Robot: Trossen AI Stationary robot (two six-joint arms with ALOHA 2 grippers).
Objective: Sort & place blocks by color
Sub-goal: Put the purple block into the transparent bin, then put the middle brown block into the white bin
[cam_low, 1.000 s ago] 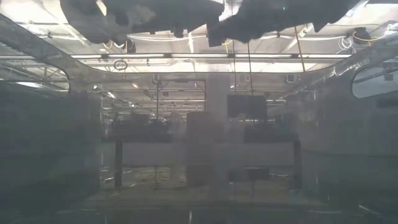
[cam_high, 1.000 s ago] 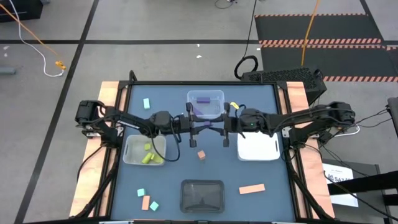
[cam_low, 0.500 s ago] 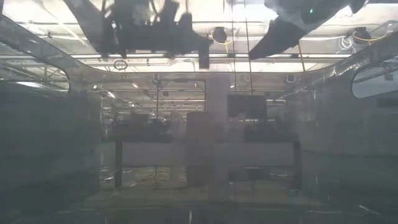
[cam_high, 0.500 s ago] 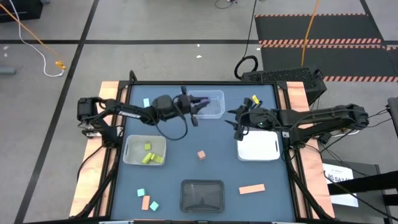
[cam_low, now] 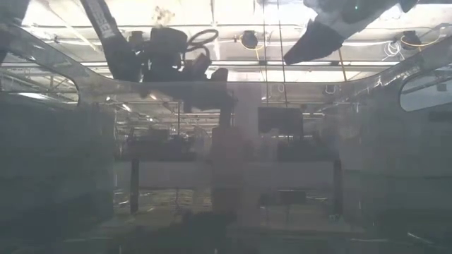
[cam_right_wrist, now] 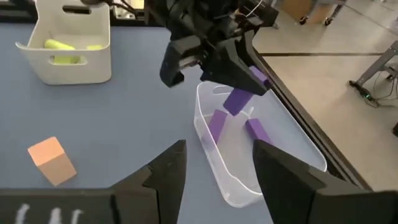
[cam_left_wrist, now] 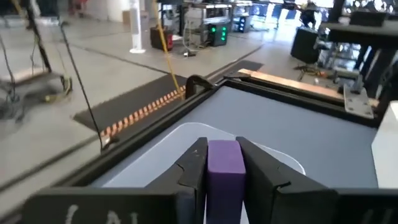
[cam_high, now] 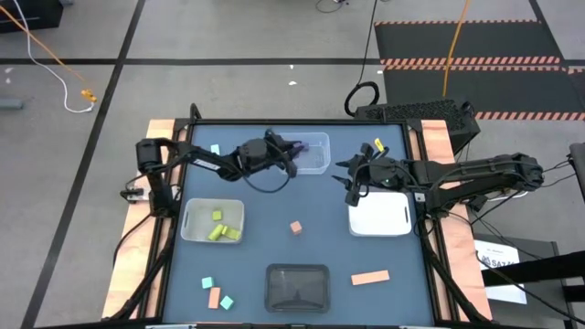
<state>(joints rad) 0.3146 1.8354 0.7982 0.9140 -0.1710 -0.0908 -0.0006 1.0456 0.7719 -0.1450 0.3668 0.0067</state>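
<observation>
Left pincer [cam_high: 291, 155] hangs over the clear tray [cam_high: 309, 153] near the middle of the counter's [cam_high: 274, 256] far edge. Its fingers [cam_left_wrist: 264, 180] are clamped on a purple block [cam_left_wrist: 225, 167]; the right wrist view shows that block [cam_right_wrist: 237, 99] tilted in the air above the tray's open top [cam_right_wrist: 261, 186], not touching the tray. Two more purple blocks [cam_right_wrist: 217, 124] lie inside the tray.

Right pincer [cam_high: 351, 183] sits just beside the tray, on the side toward the counter's right edge, above bare counter near the far edge of the white tray [cam_high: 379, 217]. Its fingers [cam_right_wrist: 163, 174] stand spread apart with nothing between them.

Other blocks, high view:
- Yellow-green blocks [cam_high: 218, 230] lie in the translucent tray [cam_high: 212, 220] toward the left edge.
- One cyan block [cam_high: 216, 150] lies near the far-left corner.
- Small salmon cube [cam_high: 296, 227] lies on bare counter about mid-counter, between the translucent and white trays.
- Salmon bar [cam_high: 370, 277] lies near the front edge, just right of the black tray [cam_high: 296, 287].
- Cluster near the front-left corner: two cyan blocks [cam_high: 207, 283] with a salmon block [cam_high: 214, 297] between them.

Low view: both arms show only as dark shapes at the top; no blocks can be told apart there.
</observation>
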